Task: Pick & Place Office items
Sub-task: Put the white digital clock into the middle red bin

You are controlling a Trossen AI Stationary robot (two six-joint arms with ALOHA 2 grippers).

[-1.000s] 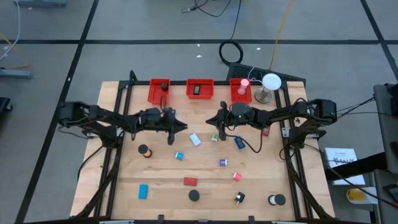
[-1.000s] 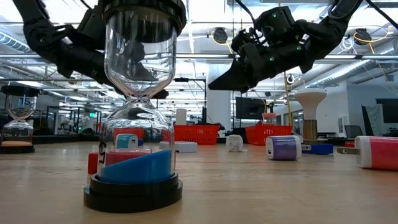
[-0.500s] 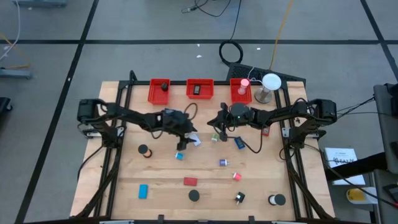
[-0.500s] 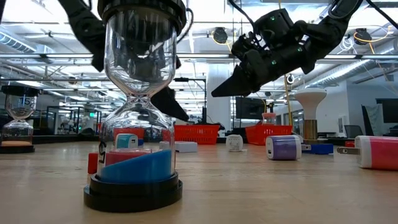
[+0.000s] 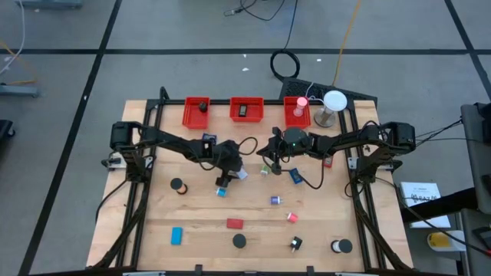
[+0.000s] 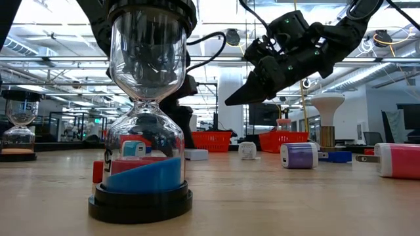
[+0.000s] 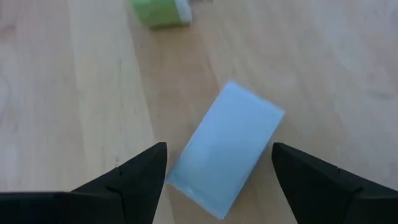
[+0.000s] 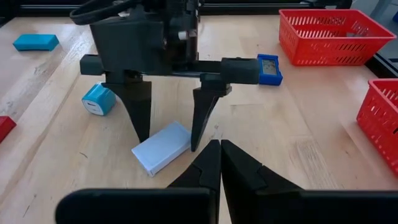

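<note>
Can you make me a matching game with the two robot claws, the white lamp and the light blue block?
1. left gripper
2. right gripper
3. white lamp
4. light blue block

A. shut
B. lying flat on the wood
C. open, one finger on each side of the block
D. standing beside a red bin

Pairs: 1-C, 2-A, 3-D, 4-B

Pale blue block (image 7: pixel 225 152) – green bit (image 7: pixel 160 12) near it. Black fingers (image 7: pixel 140 177), red bins (image 8: pixel 329 34), tan wood table (image 5: pixel 199 218).
</note>
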